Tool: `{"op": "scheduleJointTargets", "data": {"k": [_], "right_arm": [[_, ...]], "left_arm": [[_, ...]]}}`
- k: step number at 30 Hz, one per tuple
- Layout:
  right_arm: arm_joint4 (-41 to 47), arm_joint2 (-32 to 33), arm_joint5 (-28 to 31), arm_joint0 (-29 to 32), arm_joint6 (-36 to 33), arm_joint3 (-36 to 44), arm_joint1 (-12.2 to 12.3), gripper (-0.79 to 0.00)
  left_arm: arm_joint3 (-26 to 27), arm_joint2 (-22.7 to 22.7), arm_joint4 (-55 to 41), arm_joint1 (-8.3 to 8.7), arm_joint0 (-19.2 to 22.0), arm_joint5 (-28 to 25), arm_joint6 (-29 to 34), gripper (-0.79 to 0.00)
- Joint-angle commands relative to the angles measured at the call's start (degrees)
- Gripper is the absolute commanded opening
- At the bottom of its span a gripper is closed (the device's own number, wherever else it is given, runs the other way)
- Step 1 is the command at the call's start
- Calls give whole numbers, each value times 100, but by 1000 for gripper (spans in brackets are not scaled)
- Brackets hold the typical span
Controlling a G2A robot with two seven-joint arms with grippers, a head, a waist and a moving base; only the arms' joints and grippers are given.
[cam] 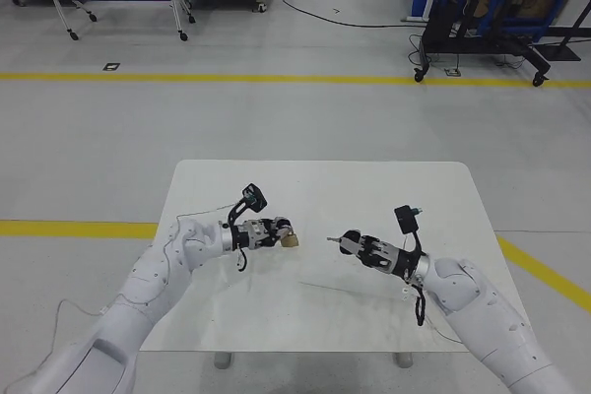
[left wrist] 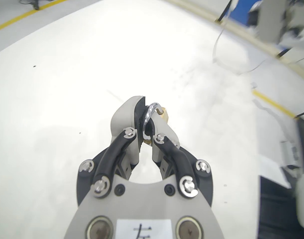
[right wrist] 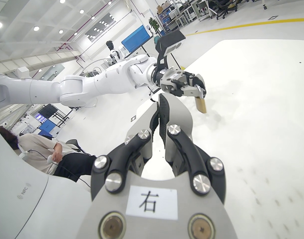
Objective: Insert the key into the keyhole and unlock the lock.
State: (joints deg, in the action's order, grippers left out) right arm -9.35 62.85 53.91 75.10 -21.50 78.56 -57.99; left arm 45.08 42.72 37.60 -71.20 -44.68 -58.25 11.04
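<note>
My left gripper is held above the middle of the white table, shut on a brass padlock. In the left wrist view its fingers pinch the silver shackle, and the brass body pokes out past them. My right gripper faces it from a short gap away, shut on a small key whose thin metal tip points at the padlock. In the right wrist view the right gripper is pressed shut. Beyond it, the padlock hangs below the left gripper.
The bare tabletop spreads under both grippers. A thin cable trails from the left arm near the table's left edge. Wheeled frames stand on the floor well behind the table.
</note>
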Motion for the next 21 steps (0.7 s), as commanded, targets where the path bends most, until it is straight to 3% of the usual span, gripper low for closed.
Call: {"op": "scheduleJointTargets", "data": {"k": [1, 3, 11, 13, 17, 21], "right_arm": [[216, -81, 37, -22, -62, -29, -16, -785], [331, -122, 38, -34, -97, -47, -23, -785], [331, -122, 38, -34, -97, -47, -23, -785], [359, -123, -65, -9, -23, -28, -32, -785], [554, -131, -248, 61, 190, 31, -64, -785], [943, -68, -148, 165, 497, 101, -91, -785]], "left_arm": [[-58, -121, -1062, -45, 85, 25, 430, -785], [-81, -227, -1726, -66, 172, 25, 877, -785], [-67, -223, -1747, -68, 158, 54, 863, -785], [68, -221, -2391, -99, -28, 25, 878, -785], [-38, -332, -4573, -190, -19, 239, 2041, -785], [-327, -365, -7058, -316, 202, 1516, 4173, -785]]}}
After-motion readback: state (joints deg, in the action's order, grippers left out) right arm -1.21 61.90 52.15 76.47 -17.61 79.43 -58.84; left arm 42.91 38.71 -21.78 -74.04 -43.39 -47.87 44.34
